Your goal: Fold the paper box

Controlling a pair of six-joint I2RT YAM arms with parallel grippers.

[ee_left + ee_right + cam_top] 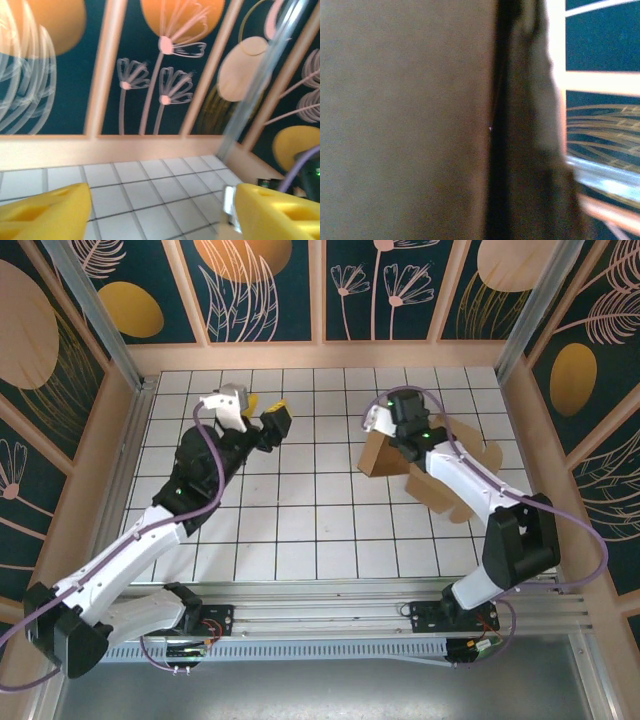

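The paper box (446, 492) is a brown cardboard sheet, partly folded, lying right of centre on the white tiled floor. One panel stands up at its left end. My right gripper (402, 445) is down on that raised part and shut on the cardboard. In the right wrist view the paper box (405, 120) is pressed close to the lens, with a dark fold line down the middle. My left gripper (272, 416) hangs over bare tiles about two tiles left of the box. Its yellow fingers (45, 212) stand wide apart, and my left gripper (160, 215) is open with nothing in it.
Wooden walls with painted teal and orange panels (330, 290) close in the floor on three sides. Aluminium posts (535, 310) stand at the back corners. A metal rail (330, 620) runs along the near edge by the arm bases.
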